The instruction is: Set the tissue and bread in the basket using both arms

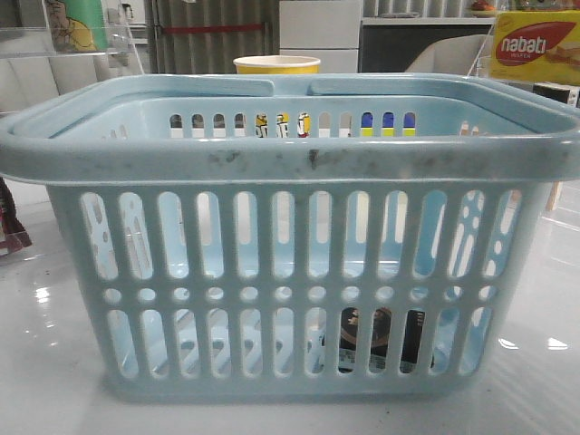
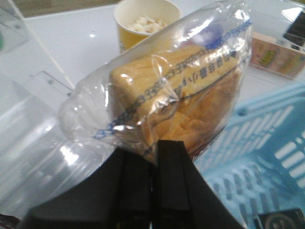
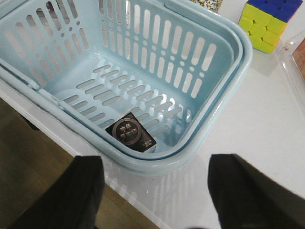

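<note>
The pale blue-grey basket (image 1: 290, 163) fills the front view and also shows in the right wrist view (image 3: 214, 109) and the left wrist view (image 2: 257, 157). The black tissue packet (image 3: 131, 132) lies flat on the basket floor near a corner; through the slots it shows in the front view (image 1: 381, 337). My left gripper (image 2: 153, 150) is shut on the clear bag of golden bread (image 2: 176, 90) and holds it up beside the basket. My right gripper (image 3: 155, 191) is open and empty, above the table edge just outside the basket rim. Neither gripper shows in the front view.
A yellow paper cup (image 1: 276, 64) with pale bits inside stands behind the basket and shows in the left wrist view (image 2: 143, 21). A yellow Nabati box (image 1: 535, 45) is at the back right. A colour cube (image 3: 264, 21) lies beyond the basket. The table's front edge (image 3: 143, 210) is under my right gripper.
</note>
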